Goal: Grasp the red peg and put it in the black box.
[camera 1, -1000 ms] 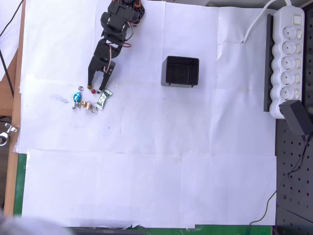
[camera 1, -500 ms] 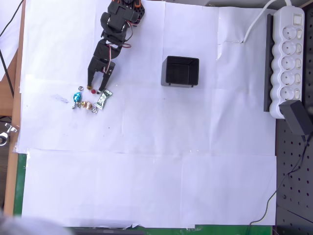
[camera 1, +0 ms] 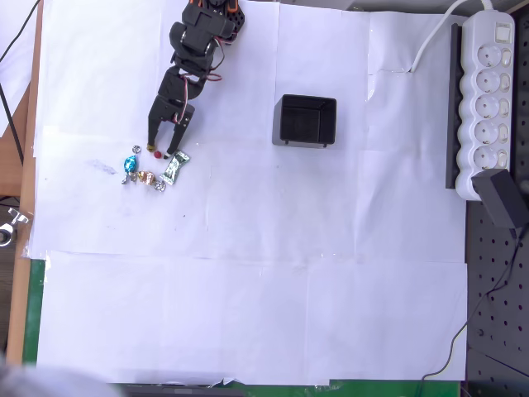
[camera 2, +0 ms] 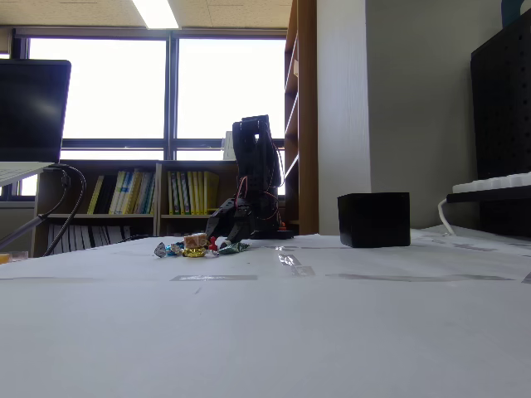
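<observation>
In the overhead view the claw (camera 1: 160,150) reaches down to the white paper-covered surface (camera 1: 248,248) with its fingers spread, and the red peg (camera 1: 158,154) lies on the paper between the fingertips, not pinched. Just below it sit the blue foil-wrapped candy (camera 1: 131,163) and the green-and-white wrapped candy (camera 1: 174,166). The black box (camera 1: 305,121) stands well apart to the right.

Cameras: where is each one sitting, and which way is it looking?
Overhead view: sits above the table, looks straight down at the white paper; shows the arm and its gripper around the red peg.
Fixed view: sits low at table height, looks across toward the windows; shows the arm upright, gripper down.
Both share the black box and candies.
</observation>
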